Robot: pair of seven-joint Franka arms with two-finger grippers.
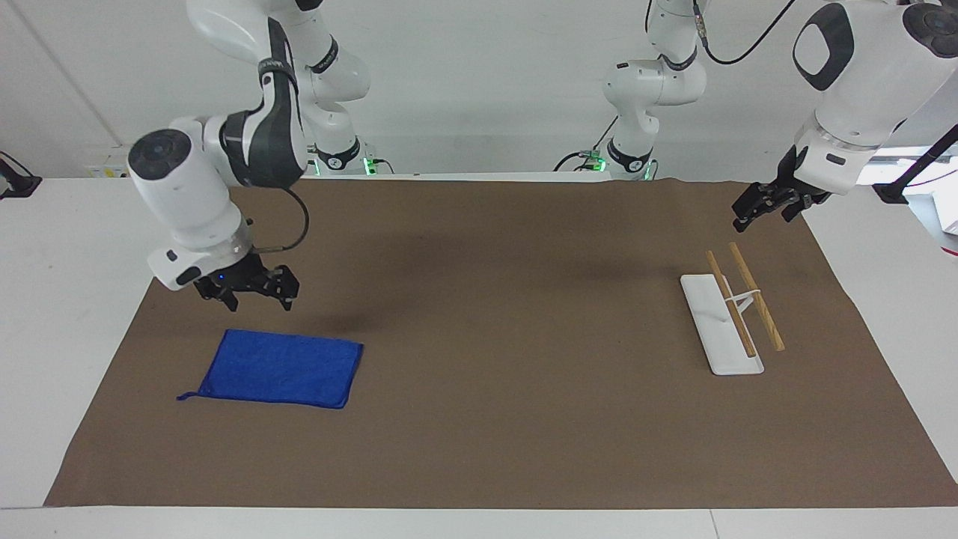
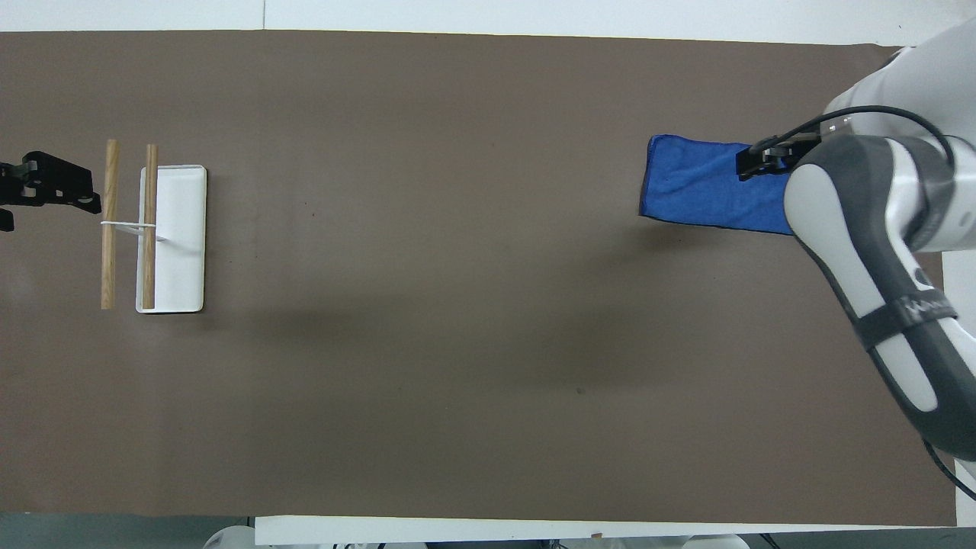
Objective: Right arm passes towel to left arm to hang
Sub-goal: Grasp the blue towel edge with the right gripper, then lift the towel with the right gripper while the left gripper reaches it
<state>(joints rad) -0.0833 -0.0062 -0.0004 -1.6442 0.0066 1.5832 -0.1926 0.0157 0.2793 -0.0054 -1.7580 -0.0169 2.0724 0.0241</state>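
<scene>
Towel [image 1: 281, 368], blue, flat on the brown mat [image 1: 494, 359] toward the right arm's end of the table [image 1: 60, 299], untouched. Right hand [image 1: 253, 295] in the air over the towel's robot-side edge, fingers spread and empty. Left hand [image 1: 765, 205] waits over the mat near the white rack [image 1: 730, 314] with two wooden bars; fingers open.

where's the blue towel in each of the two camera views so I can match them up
Facing view: the towel lies flat on the brown mat, low in the picture toward its left edge, just below the right hand.
Overhead view: the towel sits toward the picture's right edge, above mid-height, partly covered by the right arm.
Shared landmark: the white rack with two wooden bars, at the left arm's end of the table.
</scene>
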